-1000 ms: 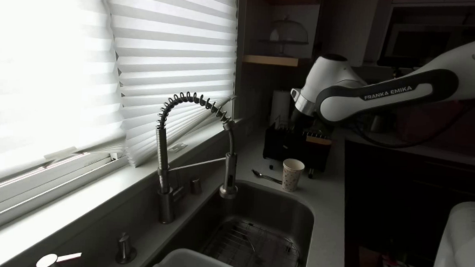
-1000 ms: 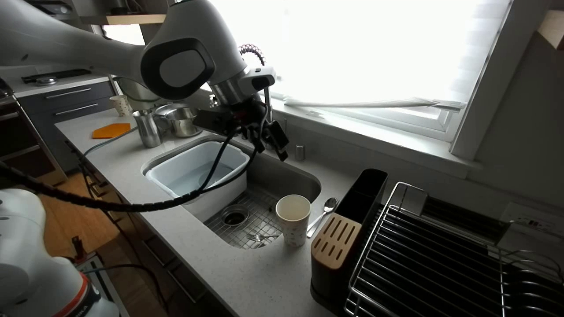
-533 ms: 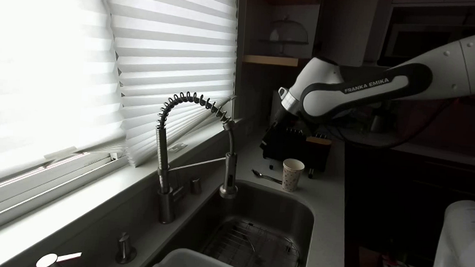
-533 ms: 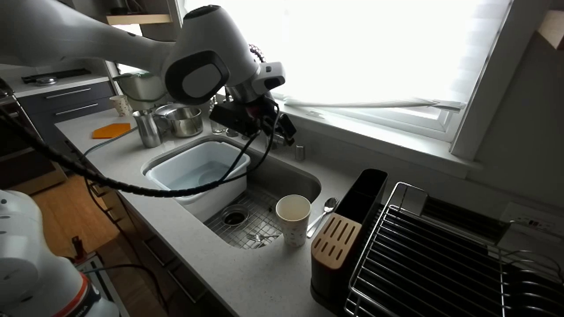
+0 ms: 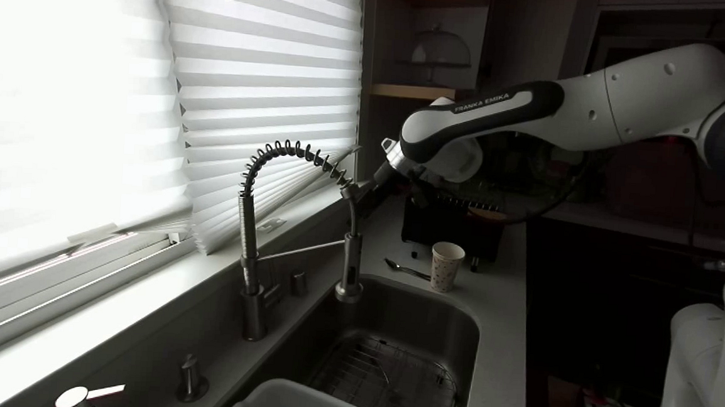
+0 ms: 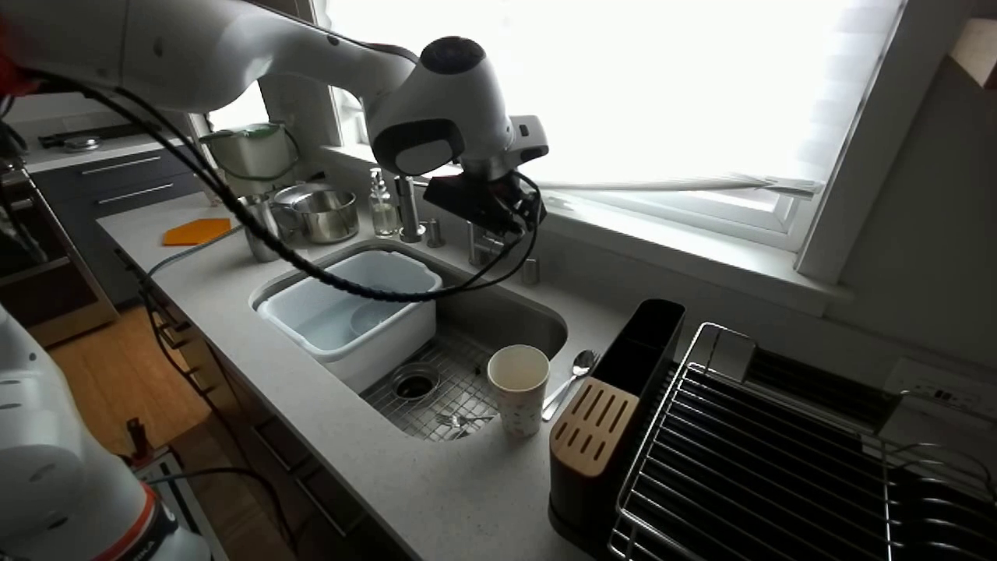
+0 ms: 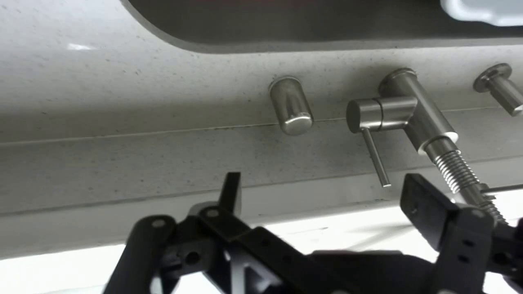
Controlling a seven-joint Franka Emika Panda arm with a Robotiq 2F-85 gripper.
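Wrist view: here's my gripper (image 7: 322, 194), fingers spread wide, nothing between them, raised at the back of the sink (image 7: 253, 28). The faucet handle (image 7: 375, 157) shows behind the sink, across the gap between my fingertips; it's the nearest thing to me, and I make out no contact. The faucet (image 7: 429, 116) rises behind the sink too, as does a short metal cylinder (image 7: 291, 107), both mounted there, I'd say, to keep the sink's opening free.

Switching to an exterior view: a rod (image 5: 300, 250) steadies the spray head (image 5: 350, 272) above the sink, presumably so any flow lands inside. A paper cup (image 5: 447, 267) stands upright on the surface (image 5: 495, 375), just outside the sink's end, flat on its base. My fingertips are hard to pick out in this gloom.

Now, in an exterior view, a pale tub (image 6: 393, 354) sits inside the sink, its walls holding what looks like water. A wire grid (image 6: 461, 389) lines the sink's floor, probably to lift things clear. A spoon (image 6: 583, 361) lies just beside the sink, and past the sink's end stands a holder (image 6: 594, 425), its top slotted, I'd judge, to keep things upright.
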